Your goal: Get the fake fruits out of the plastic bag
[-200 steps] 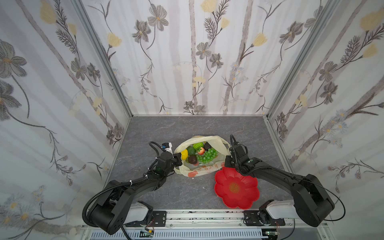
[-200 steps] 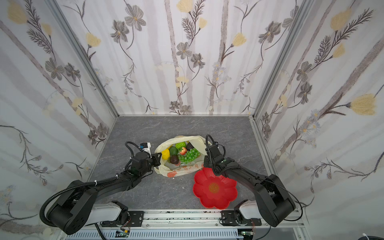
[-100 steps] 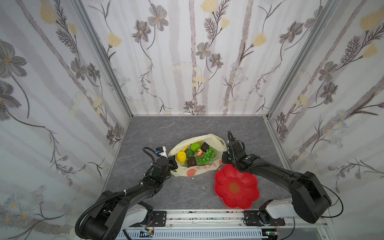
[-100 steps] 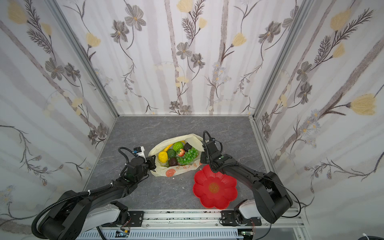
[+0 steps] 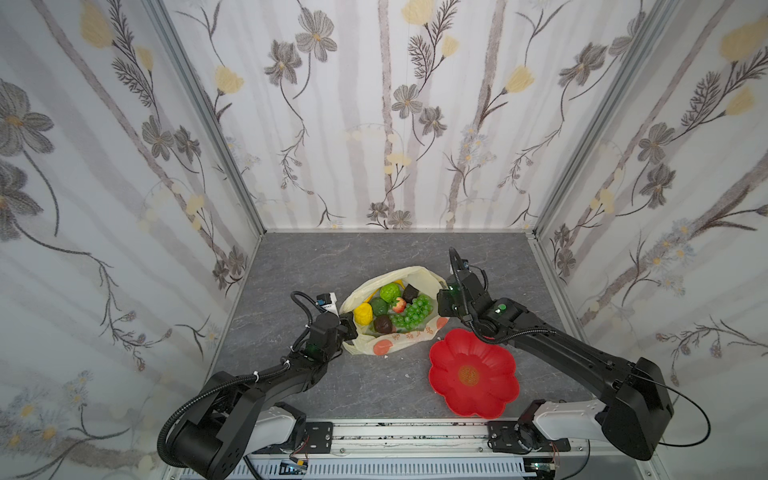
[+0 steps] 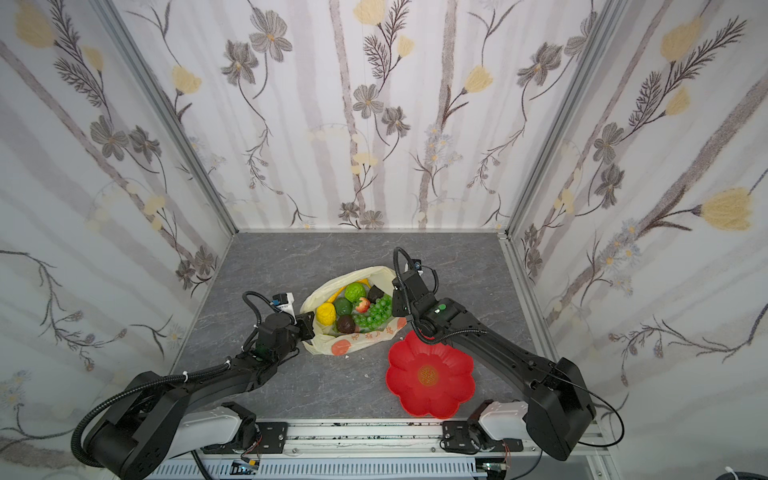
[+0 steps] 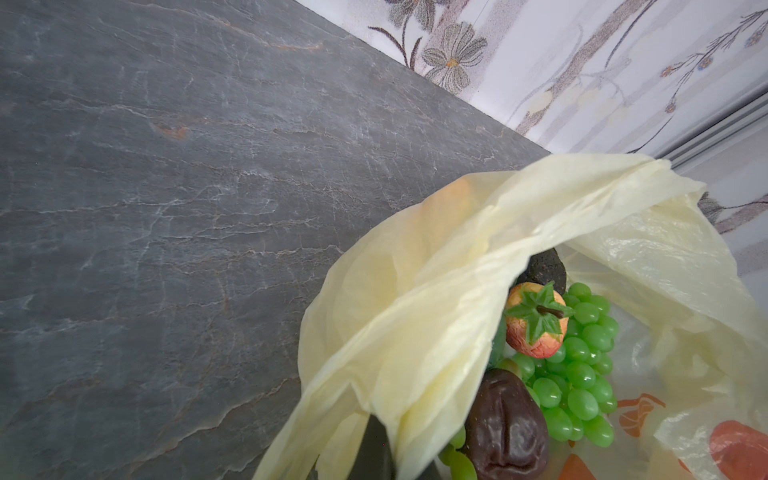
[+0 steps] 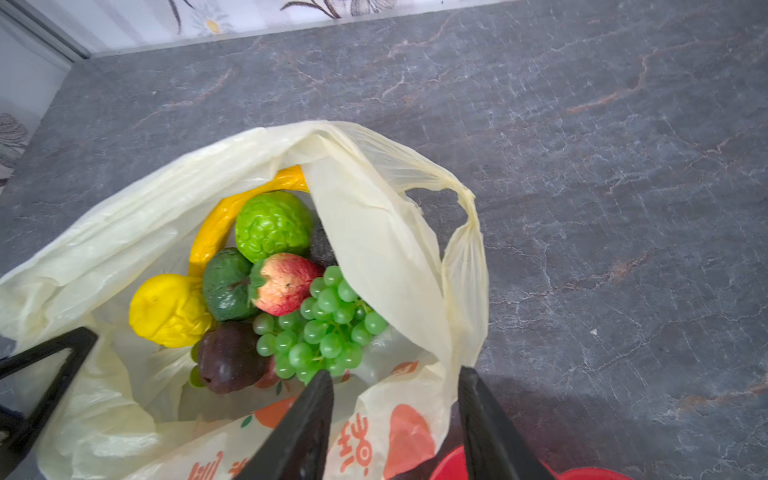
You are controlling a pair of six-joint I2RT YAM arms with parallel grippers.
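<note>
The pale-yellow plastic bag (image 5: 401, 338) (image 6: 365, 340) lies mouth-up mid-table. The fake fruits sit inside it: lemon (image 8: 170, 309), banana (image 8: 216, 226), bumpy lime-green fruit (image 8: 272, 224), avocado (image 8: 226, 284), strawberry (image 8: 286, 282), grape bunch (image 8: 328, 328) and a dark brown fruit (image 8: 228, 357). My left gripper (image 5: 351, 328) (image 7: 386, 436) is shut on the bag's left rim, with film draped over its fingers. My right gripper (image 5: 442, 303) (image 8: 395, 382) stands open at the bag's right rim. Its fingers (image 8: 309, 415) straddle the printed film and handle loop without pinching them.
A red flower-shaped dish (image 5: 473, 376) (image 6: 430, 378) lies right of the bag near the front edge, just below my right gripper. Floral walls close in the grey table (image 5: 374, 257) on three sides. The rail runs along the front.
My right gripper has opened and let go of the bag's right rim. The bag has slid slightly left and its mouth has sagged. The left gripper keeps its hold.
</note>
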